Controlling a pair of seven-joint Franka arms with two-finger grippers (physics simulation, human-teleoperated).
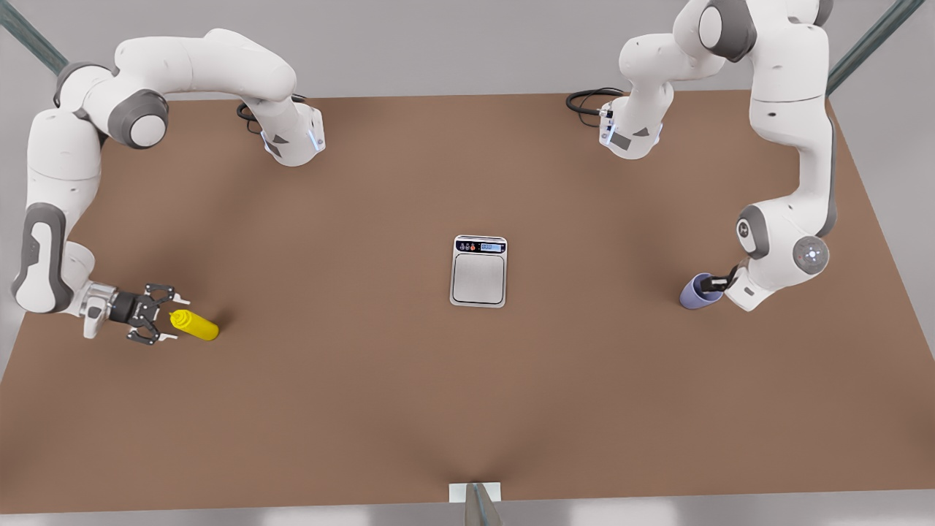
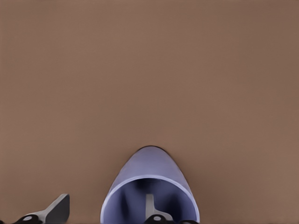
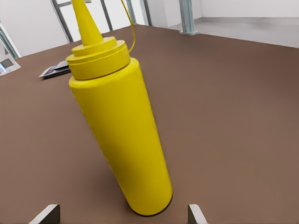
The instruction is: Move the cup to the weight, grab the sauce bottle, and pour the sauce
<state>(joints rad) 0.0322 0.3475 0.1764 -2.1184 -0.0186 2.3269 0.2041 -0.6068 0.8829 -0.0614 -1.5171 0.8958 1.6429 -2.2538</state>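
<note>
Left end effector (image 1: 719,283) straddled the rim of the cup (image 1: 697,291), one finger inside, one outside; grip not yet closed. Cup stood on tabletop (image 1: 365,380), well apart from the weight (image 1: 478,272). Right end effector (image 1: 157,314) open, flanking the sauce bottle (image 1: 196,325), presumably staged for pickup.

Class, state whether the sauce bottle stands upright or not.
Upright: the sauce bottle stands on its base, nozzle up, between the open right claw's fingers.
</note>
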